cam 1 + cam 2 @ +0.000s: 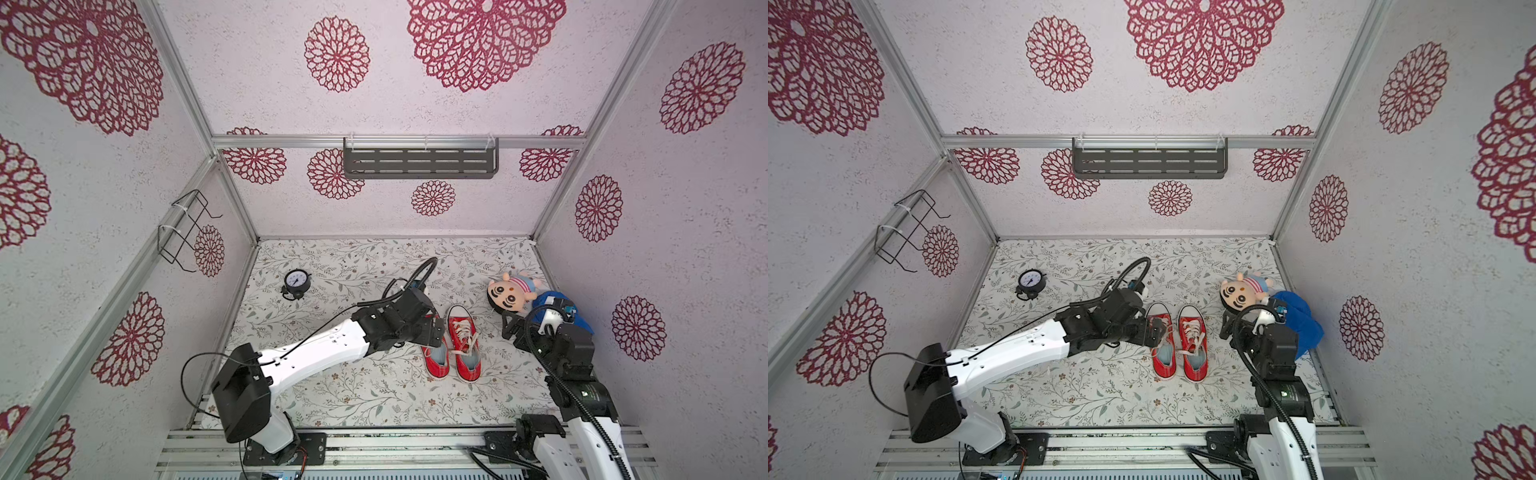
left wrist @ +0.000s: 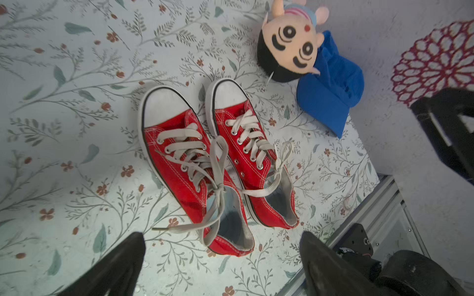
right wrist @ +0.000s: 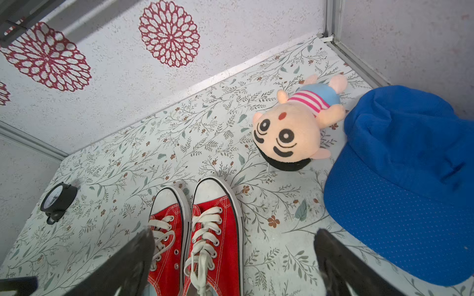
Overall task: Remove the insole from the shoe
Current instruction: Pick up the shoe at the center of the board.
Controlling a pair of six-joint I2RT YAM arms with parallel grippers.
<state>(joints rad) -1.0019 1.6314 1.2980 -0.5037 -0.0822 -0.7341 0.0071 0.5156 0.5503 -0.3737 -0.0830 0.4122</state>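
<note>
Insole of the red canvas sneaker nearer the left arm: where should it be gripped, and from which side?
Pinch the heel end of the pale blue-grey insole, coming down from above through the ankle opening of the red canvas sneaker. Only that end shows; the tongue and white laces cover the front, and a loose lace crosses the opening, so steer around it.

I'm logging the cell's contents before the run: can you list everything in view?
sneakers: two, red, white laces, side by side on the floral tabletop
plush doll: one, peach face, right of sneakers
cap: one, blue, beside the doll
pressure gauge: one, black, far left
shelf: one, grey, mounted at back
wire rack: one, black, mounted at left
left hand: one, black, open, over the sneakers
right hand: one, black, open, near the doll
</note>
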